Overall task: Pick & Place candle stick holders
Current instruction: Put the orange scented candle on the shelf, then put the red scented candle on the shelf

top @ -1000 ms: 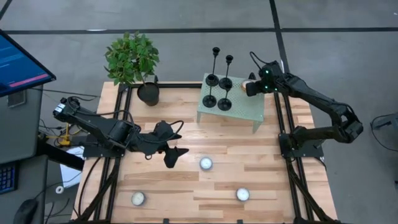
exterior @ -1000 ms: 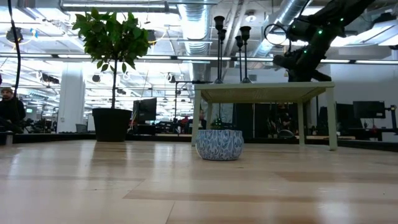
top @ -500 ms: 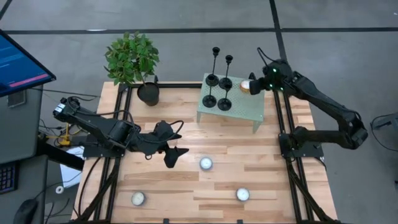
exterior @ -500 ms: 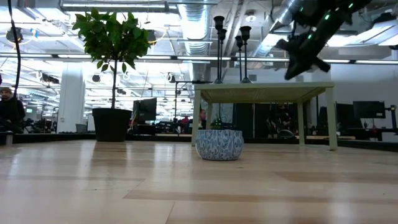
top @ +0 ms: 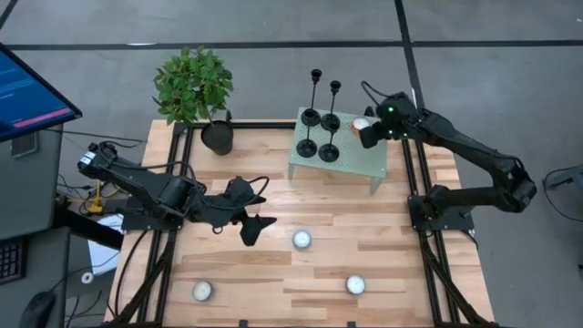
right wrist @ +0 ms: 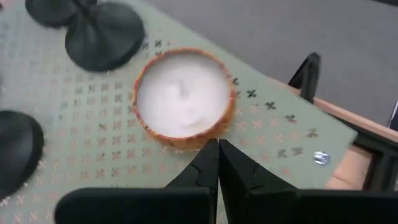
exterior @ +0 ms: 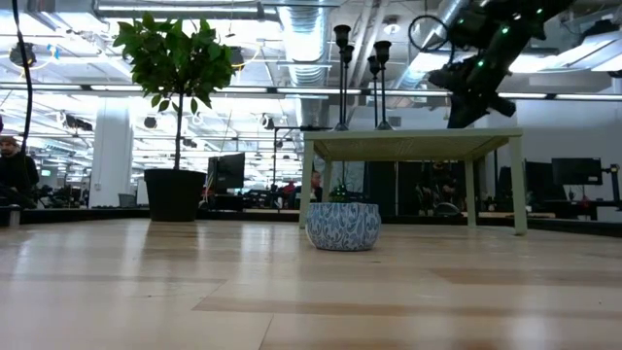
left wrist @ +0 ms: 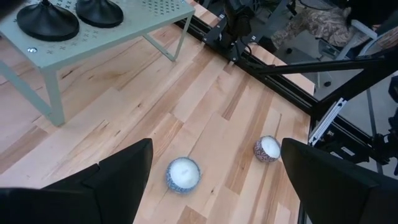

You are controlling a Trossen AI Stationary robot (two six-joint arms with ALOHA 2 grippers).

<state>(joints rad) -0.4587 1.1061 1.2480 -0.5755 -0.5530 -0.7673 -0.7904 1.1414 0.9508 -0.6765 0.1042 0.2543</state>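
Candle stick holders numbered four, tealights four; right gripper, jaws pressed together, had dropped back beside the orange tealight.

Four black candlesticks stand on a pale green stand punched with small cross-shaped holes. The tealight there is white in an orange-brown cup. Tealights on the light wood table have blue-and-white patterned cups. The plant is green, its pot black.
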